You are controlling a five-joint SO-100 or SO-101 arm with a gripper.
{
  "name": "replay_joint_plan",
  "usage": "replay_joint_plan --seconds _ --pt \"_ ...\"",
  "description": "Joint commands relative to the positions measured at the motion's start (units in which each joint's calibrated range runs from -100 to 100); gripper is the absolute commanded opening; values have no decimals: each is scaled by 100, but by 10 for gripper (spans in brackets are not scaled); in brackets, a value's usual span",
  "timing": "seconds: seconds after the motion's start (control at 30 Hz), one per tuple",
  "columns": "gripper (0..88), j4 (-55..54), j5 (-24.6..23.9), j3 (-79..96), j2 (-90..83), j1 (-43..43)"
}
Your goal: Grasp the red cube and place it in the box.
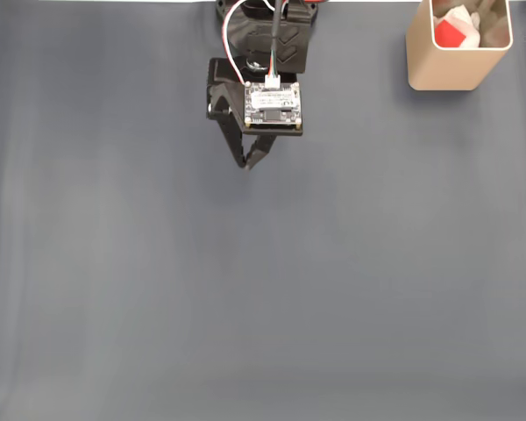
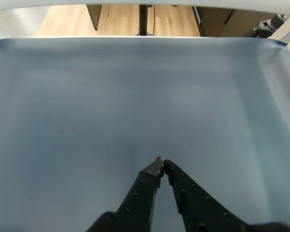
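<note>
end effector [image 1: 248, 164] tips together, empty | red cube [image 1: 452, 33] inside box [image 1: 438, 74] — top right

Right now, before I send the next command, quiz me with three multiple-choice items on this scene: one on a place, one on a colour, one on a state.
1. Where is the small bright red cube?
A. inside the tall beige square box
B. on the cloth beside the box
C. between the tool's fingers

2. What colour is the cloth covering the table?
A. green
B. grey-blue
C. white

3. How does the black two-finger tool stand?
A. wide open
B. shut on the cube
C. shut and empty

Key: 1 A, red shows within the box's walls in the fixed view. 2 B, both views show grey-blue cloth. 3 C, the wrist view shows the fingertips meeting with nothing between them.
</note>
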Motion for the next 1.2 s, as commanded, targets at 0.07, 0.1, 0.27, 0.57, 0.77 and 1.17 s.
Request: replay_joint_plan --seconds 0.07,0.1,0.27,0.57,0.77,1.17 --pt "1 -89 20 572 -597 -62" --pt "1 -89 24 708 -693 -69" --pt "1 -73 49 1292 -1091 -169" --pt "1 26 0 2313 -1731 -268" --pt "4 296 -59 2896 -2302 -368" --pt "1 1971 -225 3005 -3055 -574"
